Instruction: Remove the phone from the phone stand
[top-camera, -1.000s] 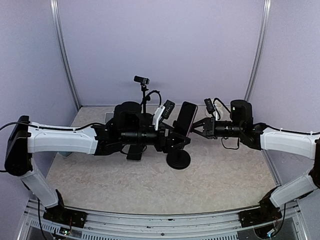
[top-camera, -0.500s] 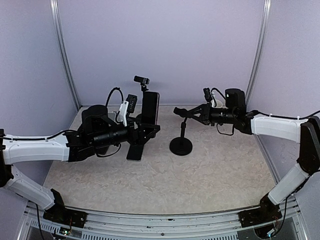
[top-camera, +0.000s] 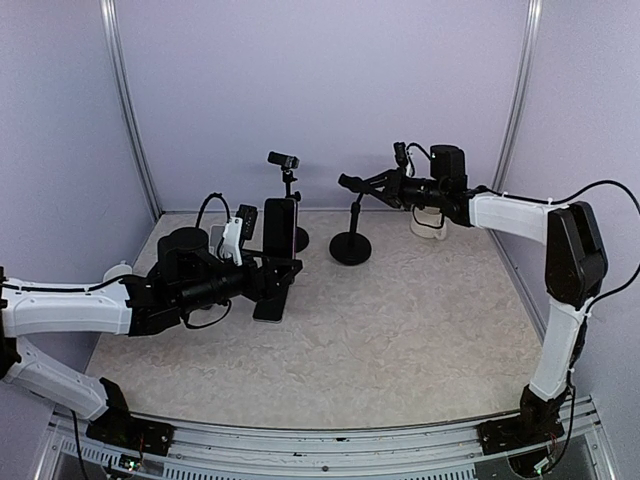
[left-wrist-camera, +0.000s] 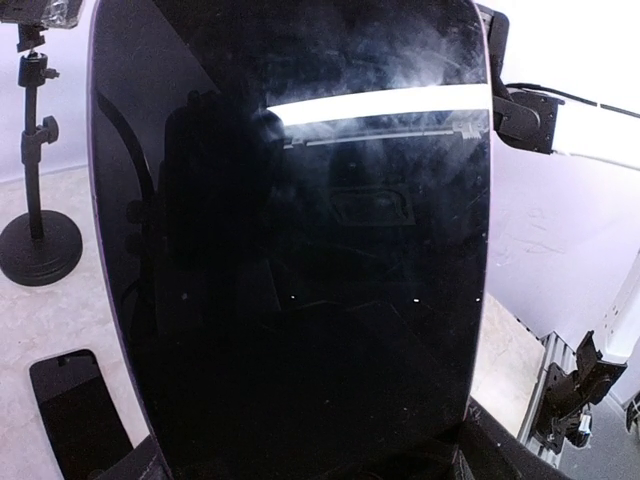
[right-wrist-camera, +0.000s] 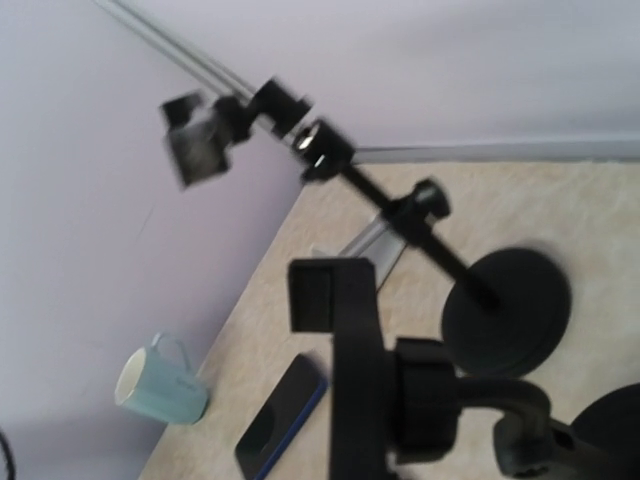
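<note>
**Phone held apart from its stand**

Left of centre in the overhead view, the left pincer (top-camera: 283, 268) is clenched on the lower end of the dark phone (top-camera: 279, 227), holding it upright above the bench (top-camera: 400, 330). The phone stand (top-camera: 351, 246) is well apart, to the right, near the back wall. The right pincer (top-camera: 350, 185) grasps its top. A second phone (top-camera: 268, 304) lies flat on the bench beneath the held one.
</note>
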